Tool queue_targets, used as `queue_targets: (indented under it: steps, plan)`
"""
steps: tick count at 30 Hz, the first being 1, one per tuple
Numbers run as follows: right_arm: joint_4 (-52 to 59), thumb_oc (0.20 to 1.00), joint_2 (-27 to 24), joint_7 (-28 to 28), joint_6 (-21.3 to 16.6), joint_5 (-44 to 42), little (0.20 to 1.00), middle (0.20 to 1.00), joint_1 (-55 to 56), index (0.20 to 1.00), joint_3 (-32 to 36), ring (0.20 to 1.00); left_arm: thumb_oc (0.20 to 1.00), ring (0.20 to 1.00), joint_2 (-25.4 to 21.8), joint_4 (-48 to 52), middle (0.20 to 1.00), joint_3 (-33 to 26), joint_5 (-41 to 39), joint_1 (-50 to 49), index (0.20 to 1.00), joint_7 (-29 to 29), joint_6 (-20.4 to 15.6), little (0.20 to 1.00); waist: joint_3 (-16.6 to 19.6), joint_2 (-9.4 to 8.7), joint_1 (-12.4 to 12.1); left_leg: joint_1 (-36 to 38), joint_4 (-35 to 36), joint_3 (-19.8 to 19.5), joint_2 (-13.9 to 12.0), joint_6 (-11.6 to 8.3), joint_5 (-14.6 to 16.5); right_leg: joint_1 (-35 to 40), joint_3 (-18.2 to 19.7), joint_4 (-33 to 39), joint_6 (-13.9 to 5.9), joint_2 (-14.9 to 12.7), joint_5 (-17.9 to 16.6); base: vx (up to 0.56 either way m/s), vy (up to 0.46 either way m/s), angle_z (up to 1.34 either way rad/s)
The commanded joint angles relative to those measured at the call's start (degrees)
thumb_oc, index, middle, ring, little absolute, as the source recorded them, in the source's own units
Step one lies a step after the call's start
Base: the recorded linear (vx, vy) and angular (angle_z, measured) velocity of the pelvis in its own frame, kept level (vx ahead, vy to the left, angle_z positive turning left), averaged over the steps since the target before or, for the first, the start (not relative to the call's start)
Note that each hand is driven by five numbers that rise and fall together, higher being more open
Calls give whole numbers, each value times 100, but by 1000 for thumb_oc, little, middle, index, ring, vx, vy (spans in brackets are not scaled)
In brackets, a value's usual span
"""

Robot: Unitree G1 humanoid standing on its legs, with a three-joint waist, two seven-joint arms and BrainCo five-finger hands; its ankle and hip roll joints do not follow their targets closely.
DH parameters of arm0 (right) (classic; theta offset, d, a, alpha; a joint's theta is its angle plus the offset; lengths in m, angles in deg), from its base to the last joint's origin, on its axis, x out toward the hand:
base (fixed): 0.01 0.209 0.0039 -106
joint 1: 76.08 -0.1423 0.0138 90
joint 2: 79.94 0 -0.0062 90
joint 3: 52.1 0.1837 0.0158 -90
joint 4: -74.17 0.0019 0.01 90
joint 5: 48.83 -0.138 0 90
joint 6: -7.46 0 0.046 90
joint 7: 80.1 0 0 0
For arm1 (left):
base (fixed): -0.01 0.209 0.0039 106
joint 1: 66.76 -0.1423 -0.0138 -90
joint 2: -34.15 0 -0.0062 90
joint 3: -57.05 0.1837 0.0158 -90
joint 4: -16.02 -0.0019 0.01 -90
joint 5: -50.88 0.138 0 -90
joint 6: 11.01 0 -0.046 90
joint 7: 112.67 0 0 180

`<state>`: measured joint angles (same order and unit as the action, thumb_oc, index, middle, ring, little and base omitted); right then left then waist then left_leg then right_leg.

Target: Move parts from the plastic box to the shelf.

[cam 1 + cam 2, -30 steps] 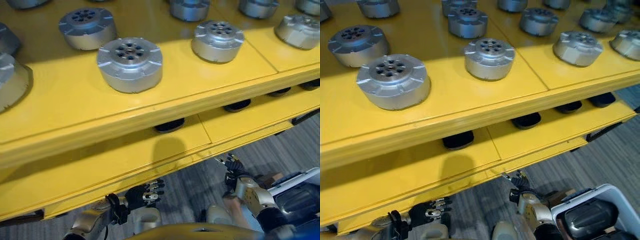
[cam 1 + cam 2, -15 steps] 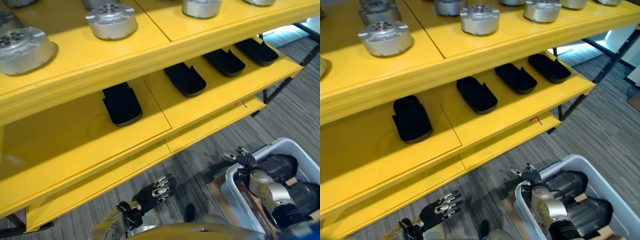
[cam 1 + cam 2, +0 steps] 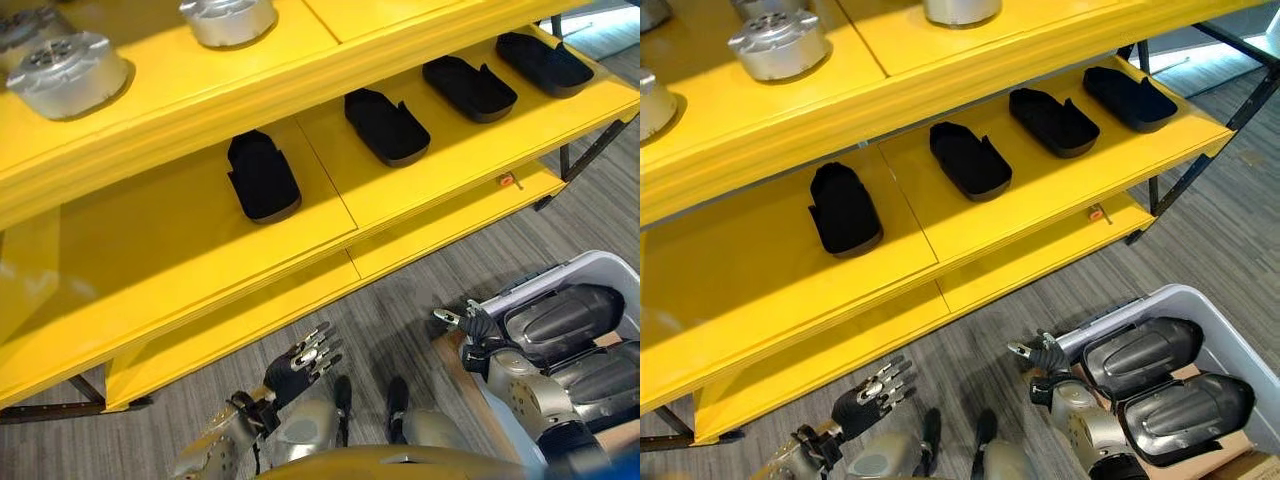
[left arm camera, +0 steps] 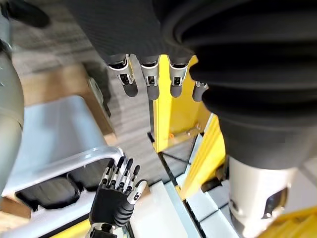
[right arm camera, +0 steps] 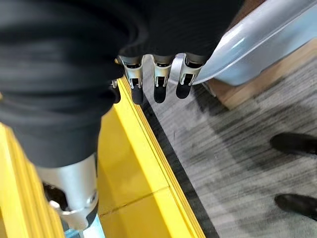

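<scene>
I see both hands low over the grey striped floor (image 3: 420, 300), in front of the yellow shelf (image 3: 200, 250), and both are empty.

Left hand (image 3: 300, 358): fingers straight and slightly fanned, holding nothing, just off the front edge of the shelf's lower board. My left wrist view shows the same, fingertips (image 4: 150, 90) hanging free with floor and shelf frame past them.

Right hand (image 3: 468, 326): fingers loosely extended, nothing between them, beside the near corner of the plastic box (image 3: 1230, 330). In the right wrist view the fingertips (image 5: 159, 94) hang free over the floor, with the box's pale rim just beside them.

Parts: two dark grey moulded parts (image 3: 1140, 352) lie side by side in the plastic box, at the floor by my right side; the box rests on a brown base (image 3: 1240, 462).

Shelf contents: four black parts (image 3: 844, 209) lie in a row on the lower board, spaced apart, running from its middle to its right end. Silver round metal parts (image 3: 70, 74) stand on the upper board, near its front edge.
</scene>
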<state>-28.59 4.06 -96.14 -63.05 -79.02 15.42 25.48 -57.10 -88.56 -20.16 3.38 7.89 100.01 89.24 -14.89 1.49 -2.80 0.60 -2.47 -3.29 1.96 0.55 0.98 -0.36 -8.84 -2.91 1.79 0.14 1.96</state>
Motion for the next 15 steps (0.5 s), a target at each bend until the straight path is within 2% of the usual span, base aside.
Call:
queue_targets:
  steps: [1, 4, 7, 13, 15]
  plan:
    - [-59, 1000, 273, -112, -374, -243, 1000, 1000, -271, 1000, -9, 1000, 1000, 1000, -205, 391, 1000, -149, 229, -223, 1000, 161, -103, 1000, 364, -232, -184, 222, 113, -83, 179, 88, 289, 439, 298, 467, -738, -289, -282, -135, 172, -1]
    - [-156, 1000, 350, -140, -514, -336, 1000, 1000, -398, 1000, -100, 1000, 1000, 1000, -310, 449, 1000, -133, 293, -182, 1000, 216, -9, 1000, 393, -187, -228, 431, 594, -222, 19, 55, 86, 501, 359, 568, -806, -326, -332, -126, 187, -3]
    - [-196, 1000, 396, -140, -499, -367, 1000, 1000, -456, 1000, -84, 1000, 1000, 1000, -351, 472, 1000, -82, 465, -159, 1000, 292, 51, 1000, 417, -172, -237, 504, 747, -214, -29, 43, 41, 554, 351, 694, -866, -395, -405, -119, 191, -16]
    - [-217, 1000, 367, -246, -497, -213, 1000, 1000, -484, 1000, -66, 1000, 1000, 1000, -439, 406, 1000, 31, 461, -128, 1000, 531, 91, 1000, 413, -197, -206, 510, 747, 96, -157, 6, 112, 558, 113, 754, -995, -606, -484, -146, 198, -20]
    - [-208, 1000, 376, -220, -408, -102, 1000, 1000, -489, 1000, -78, 1000, 1000, 1000, -424, 366, 1000, 78, 415, -100, 1000, 450, -51, 1000, 385, -236, -217, 550, 747, 322, -193, -10, 141, 527, -162, 733, -1028, -625, -516, -158, 110, -40]
